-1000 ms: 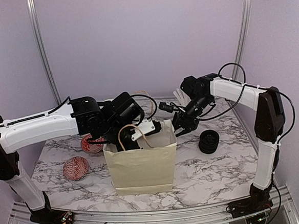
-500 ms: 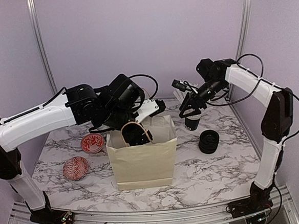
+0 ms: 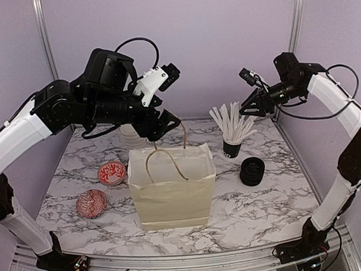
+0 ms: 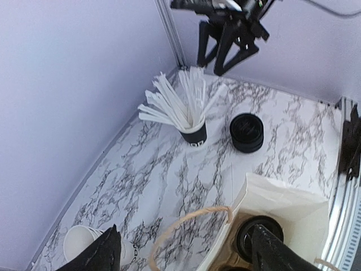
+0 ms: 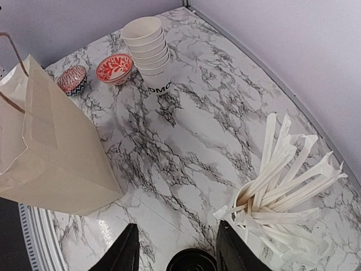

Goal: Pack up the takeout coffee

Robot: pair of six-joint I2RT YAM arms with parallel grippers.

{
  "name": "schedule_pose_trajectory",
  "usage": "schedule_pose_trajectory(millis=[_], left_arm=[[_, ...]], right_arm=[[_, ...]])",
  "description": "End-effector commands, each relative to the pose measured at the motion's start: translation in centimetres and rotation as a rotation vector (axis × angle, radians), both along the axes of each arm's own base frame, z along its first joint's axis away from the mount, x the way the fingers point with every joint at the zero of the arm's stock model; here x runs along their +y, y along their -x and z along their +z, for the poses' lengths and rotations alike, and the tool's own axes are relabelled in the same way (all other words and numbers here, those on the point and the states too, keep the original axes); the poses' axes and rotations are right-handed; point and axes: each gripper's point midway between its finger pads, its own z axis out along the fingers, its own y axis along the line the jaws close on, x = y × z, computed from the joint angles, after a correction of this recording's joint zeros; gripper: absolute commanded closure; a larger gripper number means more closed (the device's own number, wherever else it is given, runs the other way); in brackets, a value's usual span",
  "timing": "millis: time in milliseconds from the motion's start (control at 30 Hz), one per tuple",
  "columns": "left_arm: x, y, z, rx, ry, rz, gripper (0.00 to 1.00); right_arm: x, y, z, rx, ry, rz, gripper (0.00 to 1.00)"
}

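Paper bag [image 3: 172, 192] upright on desk [image 3: 266, 210], takeout coffee [image 4: 258, 236] inside it, black lid showing. Left claw [image 3: 161, 124] just above bag: released, empty. Right claw [image 3: 253, 109] beyond bag, up right: about half open, holding nothing.

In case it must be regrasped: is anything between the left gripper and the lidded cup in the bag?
Yes: the rope handle of the bag arches across its mouth, between the fingers of the open left gripper and just short of the lidded cup, whose black lid shows inside. Nothing else visible lies between them.
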Motion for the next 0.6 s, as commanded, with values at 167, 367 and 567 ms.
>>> schedule_pose_trajectory(millis=[167, 367, 567], left_arm=[[7.8, 1.4, 10.5, -0.202, 0.507, 0.171, 0.24], [10.4, 0.8, 7.7, -0.183, 0.505, 0.294, 0.21], [11.4, 1.3, 6.8, -0.168, 0.513, 0.300, 0.21]], right_arm=[[-2.7, -2.9, 0.5, -0.165, 0.065, -0.229, 0.71], [-4.0, -5.8, -0.6, -0.185, 0.105, -0.361, 0.71], [-4.1, -8.0, -3.0, -0.116, 0.127, -0.400, 0.66]])
